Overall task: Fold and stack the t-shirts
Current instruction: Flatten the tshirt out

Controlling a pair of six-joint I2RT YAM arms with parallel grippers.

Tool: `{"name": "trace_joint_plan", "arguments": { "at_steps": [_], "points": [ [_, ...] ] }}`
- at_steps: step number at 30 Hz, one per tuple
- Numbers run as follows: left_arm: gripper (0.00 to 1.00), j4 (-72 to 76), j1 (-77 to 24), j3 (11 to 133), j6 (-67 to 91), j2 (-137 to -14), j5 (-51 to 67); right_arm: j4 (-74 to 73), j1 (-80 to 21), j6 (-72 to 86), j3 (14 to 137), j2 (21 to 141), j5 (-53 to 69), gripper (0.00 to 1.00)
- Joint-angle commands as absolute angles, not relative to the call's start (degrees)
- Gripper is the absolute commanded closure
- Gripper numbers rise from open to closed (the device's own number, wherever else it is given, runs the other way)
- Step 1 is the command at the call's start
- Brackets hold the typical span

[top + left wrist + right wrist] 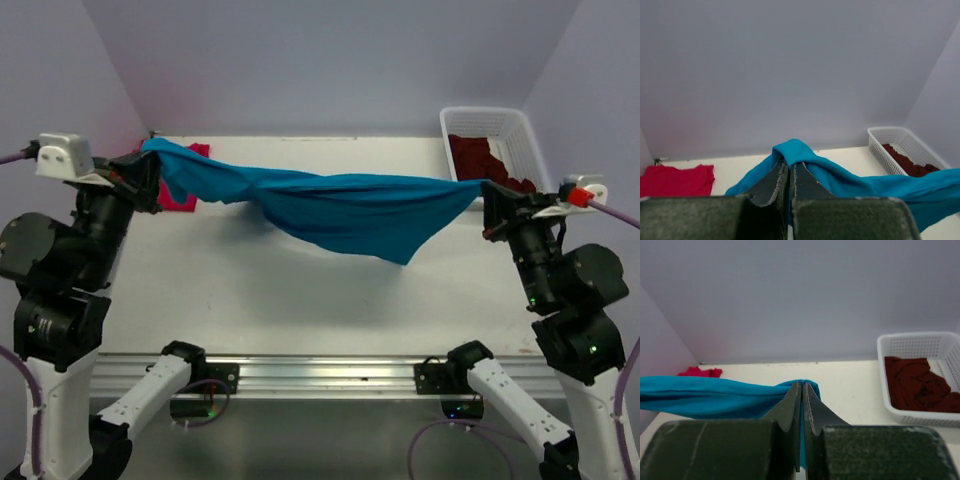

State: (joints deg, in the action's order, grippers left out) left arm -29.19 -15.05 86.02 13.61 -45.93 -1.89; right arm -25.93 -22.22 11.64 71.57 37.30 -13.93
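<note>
The left gripper (143,166) and right gripper (487,190) each pinch one end of the soft teal-blue cloth t-shirt (330,205), stretched between them.

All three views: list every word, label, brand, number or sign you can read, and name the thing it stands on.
No text can be read in any view.
The teal shirt is plain: no print or tag shows.
The red shirt is plain.
The maroon shirts are plain.
The white basket shows no label.
</note>
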Motion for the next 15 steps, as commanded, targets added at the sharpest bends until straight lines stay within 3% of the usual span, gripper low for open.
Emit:
{"name": "trace_joint_plan", "arguments": {
  "at_steps": [1, 10, 15],
  "points": [
    [1.0, -32.68, -15.29, 94.36, 10.81, -46.23, -1.84, -20.03, -22.41, 8.09, 73.54, 36.29, -13.71, 1.0],
    [1.0, -29.89, -15.03, 106.25, 8.44, -53.96, -2.28, -17.41, -22.41, 5.36, 81.38, 46.66, -20.55, 1.0],
    [1.0, -33.73, -15.12, 112.56, 8.0, -65.54, -4.92, -20.82, -22.41, 4.83, 89.7, 58.78, -27.4, 1.0]
  ]
}}
